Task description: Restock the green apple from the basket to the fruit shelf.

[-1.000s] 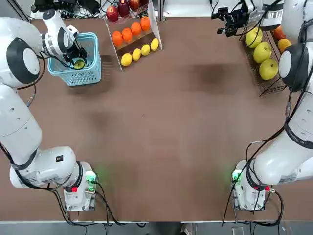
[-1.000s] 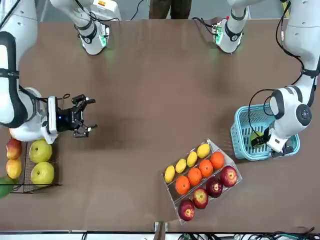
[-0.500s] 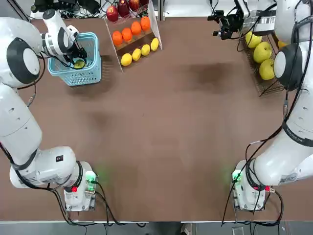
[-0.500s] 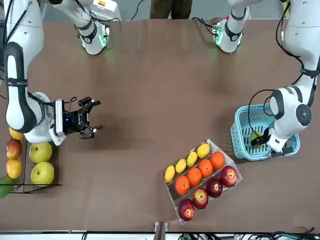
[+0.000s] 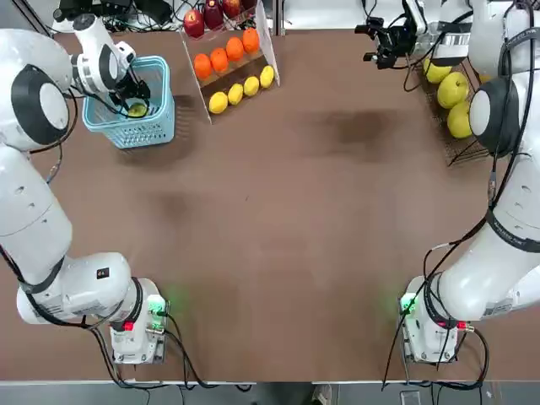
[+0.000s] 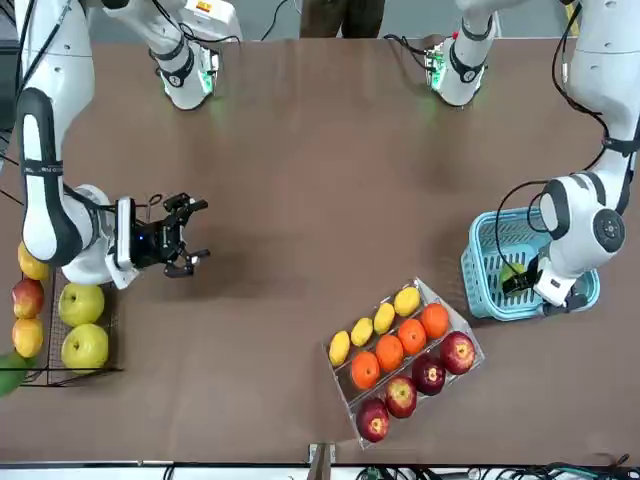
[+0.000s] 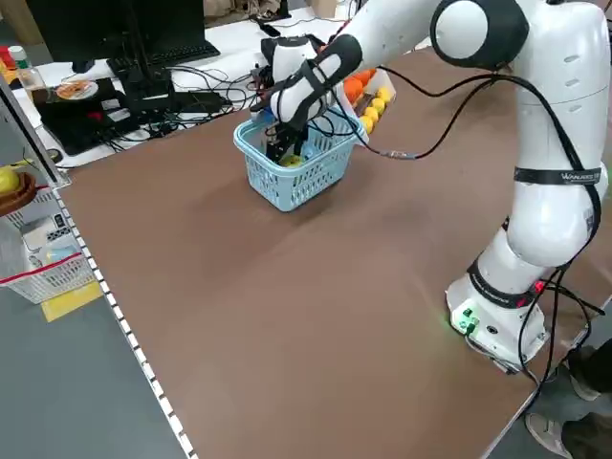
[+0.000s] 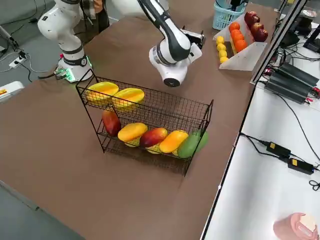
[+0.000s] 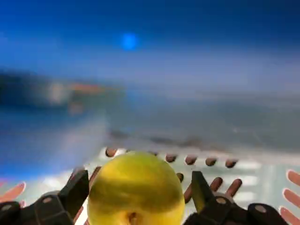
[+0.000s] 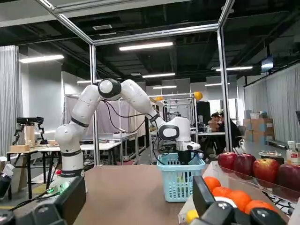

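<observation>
The green apple (image 9: 135, 190) lies inside the light blue basket (image 5: 157, 119) at the table's far left corner. My left gripper (image 9: 139, 192) reaches down into the basket (image 7: 287, 184) and is open. Its fingers (image 9: 77, 190) stand close on either side of the apple (image 5: 137, 108), with a sliver of gap on one side. My right gripper (image 5: 381, 39) hovers open and empty over the far right of the table, just inward of the black wire fruit shelf (image 5: 462, 145). That shelf (image 8: 150, 107) holds yellow-green, yellow and red fruit.
A white-sided slanted stand (image 5: 263, 34) of red apples, oranges and lemons sits just right of the basket at the far edge. Both arm bases (image 5: 135, 329) stand at the near edge. A person (image 6: 340, 15) stands behind the bases.
My right gripper has drifted away from the fruit shelf toward the table's middle, empty. My left gripper stays in the basket around the apple, which has not lifted.
</observation>
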`<act>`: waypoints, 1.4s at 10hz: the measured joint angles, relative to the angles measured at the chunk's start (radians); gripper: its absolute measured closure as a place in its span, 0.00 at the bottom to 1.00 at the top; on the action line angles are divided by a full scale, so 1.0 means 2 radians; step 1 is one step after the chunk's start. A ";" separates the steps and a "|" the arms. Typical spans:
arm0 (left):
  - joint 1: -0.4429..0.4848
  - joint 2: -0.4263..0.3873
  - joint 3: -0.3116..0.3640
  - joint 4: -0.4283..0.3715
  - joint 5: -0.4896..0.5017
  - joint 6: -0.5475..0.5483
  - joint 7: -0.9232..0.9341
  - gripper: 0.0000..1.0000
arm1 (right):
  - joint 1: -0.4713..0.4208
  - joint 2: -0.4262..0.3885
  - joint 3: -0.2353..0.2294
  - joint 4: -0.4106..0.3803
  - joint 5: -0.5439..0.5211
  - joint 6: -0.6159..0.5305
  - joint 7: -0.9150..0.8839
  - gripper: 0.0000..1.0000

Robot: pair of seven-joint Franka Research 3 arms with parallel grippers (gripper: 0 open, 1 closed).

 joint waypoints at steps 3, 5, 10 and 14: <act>0.000 -0.004 0.000 -0.001 0.000 -0.012 0.000 0.03 | 0.000 0.000 0.000 0.000 0.015 0.003 -0.026 0.00; 0.000 -0.004 0.000 -0.002 0.000 -0.015 0.000 0.03 | 0.006 0.000 0.001 -0.007 0.033 0.004 -0.026 0.00; 0.000 -0.002 0.000 -0.001 0.000 -0.016 0.000 0.15 | 0.015 0.002 0.003 -0.050 0.069 0.002 -0.044 0.00; 0.000 -0.003 0.000 0.003 0.000 -0.016 0.000 0.18 | 0.030 0.002 0.004 -0.069 0.102 0.002 -0.055 0.00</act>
